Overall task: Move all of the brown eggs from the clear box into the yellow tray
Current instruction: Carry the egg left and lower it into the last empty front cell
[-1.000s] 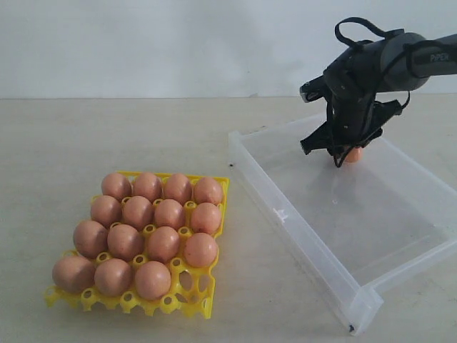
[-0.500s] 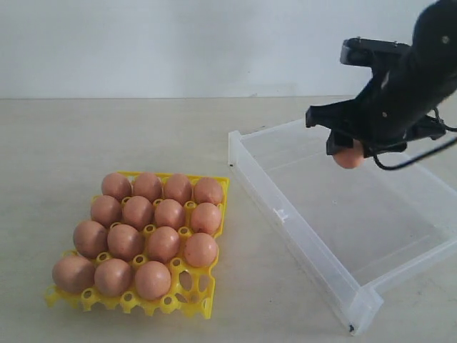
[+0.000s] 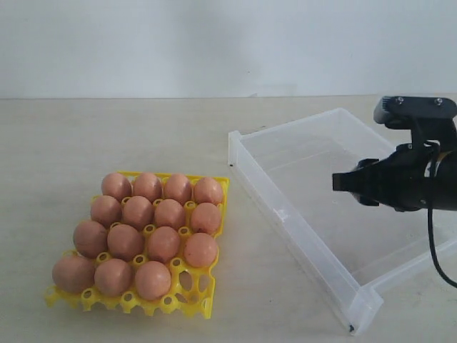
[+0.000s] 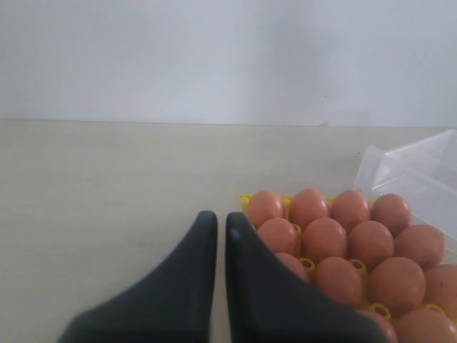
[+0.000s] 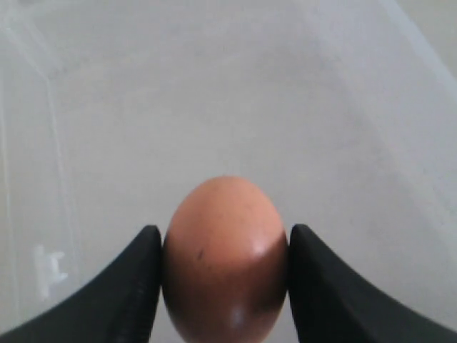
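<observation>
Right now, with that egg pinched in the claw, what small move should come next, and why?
Probably carry it sideways toward the yellow tray. The right gripper is shut on a brown egg above the clear box, which looks otherwise empty. The tray shows one empty cup, at its front right corner in the exterior view.

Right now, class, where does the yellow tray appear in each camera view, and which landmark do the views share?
Exterior view: the yellow tray is lower left, on the table.
Left wrist view: lower right, beyond the left hand, mostly covered by brown eggs.
Right wrist view: not in it; only a held egg in front of the clear box.
Shared landmark: the clear box, visible in all three views.
</observation>
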Controlling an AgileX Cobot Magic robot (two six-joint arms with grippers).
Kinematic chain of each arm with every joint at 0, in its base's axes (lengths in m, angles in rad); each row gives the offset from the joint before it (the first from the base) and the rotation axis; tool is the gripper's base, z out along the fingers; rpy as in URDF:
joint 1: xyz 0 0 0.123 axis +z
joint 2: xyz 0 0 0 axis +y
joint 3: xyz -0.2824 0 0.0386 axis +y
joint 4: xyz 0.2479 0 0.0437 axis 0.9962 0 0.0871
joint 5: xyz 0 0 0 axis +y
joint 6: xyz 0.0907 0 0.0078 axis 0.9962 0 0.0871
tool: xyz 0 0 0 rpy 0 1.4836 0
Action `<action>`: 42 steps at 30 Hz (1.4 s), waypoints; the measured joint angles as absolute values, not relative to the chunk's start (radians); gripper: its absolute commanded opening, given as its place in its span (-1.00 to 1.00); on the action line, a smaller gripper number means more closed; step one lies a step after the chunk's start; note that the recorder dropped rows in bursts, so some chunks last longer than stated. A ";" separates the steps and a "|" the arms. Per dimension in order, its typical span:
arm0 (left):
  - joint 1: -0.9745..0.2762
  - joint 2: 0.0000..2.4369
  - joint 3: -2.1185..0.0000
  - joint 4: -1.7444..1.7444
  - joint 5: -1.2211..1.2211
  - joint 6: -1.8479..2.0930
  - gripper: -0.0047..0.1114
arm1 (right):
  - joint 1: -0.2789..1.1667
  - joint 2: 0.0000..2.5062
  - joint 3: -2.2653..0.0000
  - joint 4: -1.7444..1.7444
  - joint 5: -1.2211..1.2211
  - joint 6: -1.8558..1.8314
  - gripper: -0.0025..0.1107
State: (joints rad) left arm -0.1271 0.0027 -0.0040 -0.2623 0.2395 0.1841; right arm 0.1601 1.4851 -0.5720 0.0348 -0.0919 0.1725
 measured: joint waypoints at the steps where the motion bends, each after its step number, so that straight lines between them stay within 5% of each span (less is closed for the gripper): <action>1: -0.127 0.003 -0.004 -0.262 0.239 0.184 -0.85 | 0.160 1.476 -0.570 0.035 -0.130 0.186 -0.96; 12: -0.127 0.003 -0.004 -0.262 0.239 0.184 -0.85 | 0.160 1.328 -0.568 -0.150 -0.589 0.611 -0.96; 19: -0.127 0.003 -0.004 -0.262 0.239 0.184 -0.85 | 0.160 1.296 -0.568 -0.881 -1.024 1.142 -0.96; 23: -0.127 0.003 -0.004 -0.262 0.239 0.184 -0.85 | 0.219 1.296 -0.568 -1.076 -1.022 1.206 -0.96; 30: -0.127 0.003 -0.004 -0.262 0.239 0.184 -0.85 | 0.655 1.440 -0.568 -0.935 -0.546 0.908 -0.96; 42: -0.127 0.003 -0.004 -0.262 0.239 0.184 -0.85 | 0.686 1.742 -0.568 -0.596 -0.904 0.864 -0.96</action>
